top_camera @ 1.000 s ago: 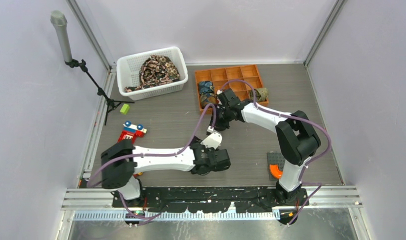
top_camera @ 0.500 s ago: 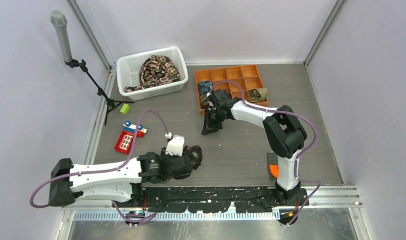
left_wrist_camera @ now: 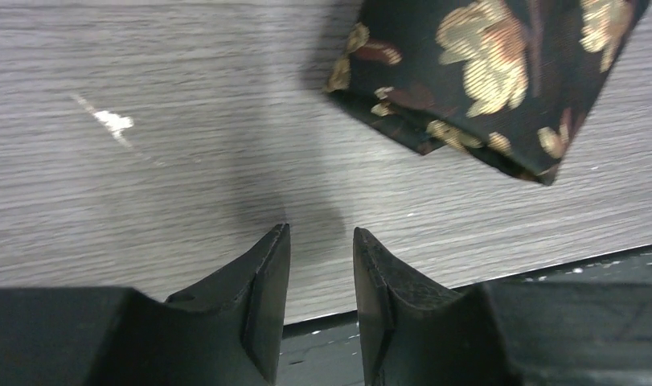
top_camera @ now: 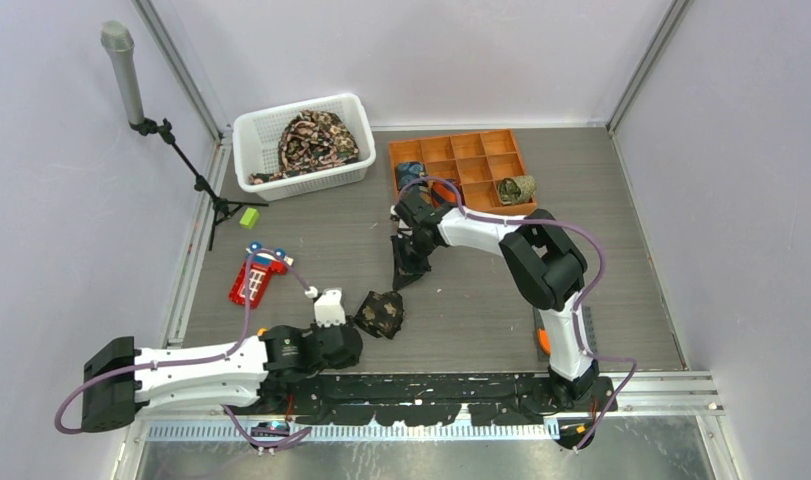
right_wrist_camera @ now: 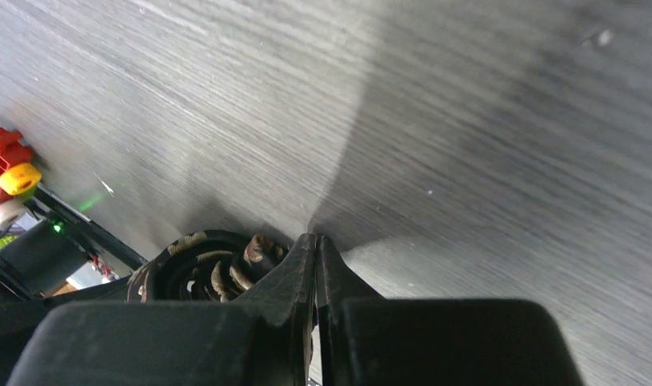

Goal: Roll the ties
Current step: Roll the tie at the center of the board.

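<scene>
one tie (left_wrist_camera: 475, 72) just ahead-right of l pincer (left_wrist_camera: 321, 232), part open, empty; r pincer (right_wrist_camera: 316, 238) closed.

The grey wood-grain table (top_camera: 341, 240) carries a white basket (top_camera: 311, 178), orange divided tray (top_camera: 471, 148), green block (top_camera: 248, 217), red toy (top_camera: 251, 283) and folded floral tie (top_camera: 383, 313).

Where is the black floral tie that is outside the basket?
In the top view the black floral tie lies on the table's near side, just ahead of the left pincer, untouched, with the red toy further left.
</scene>
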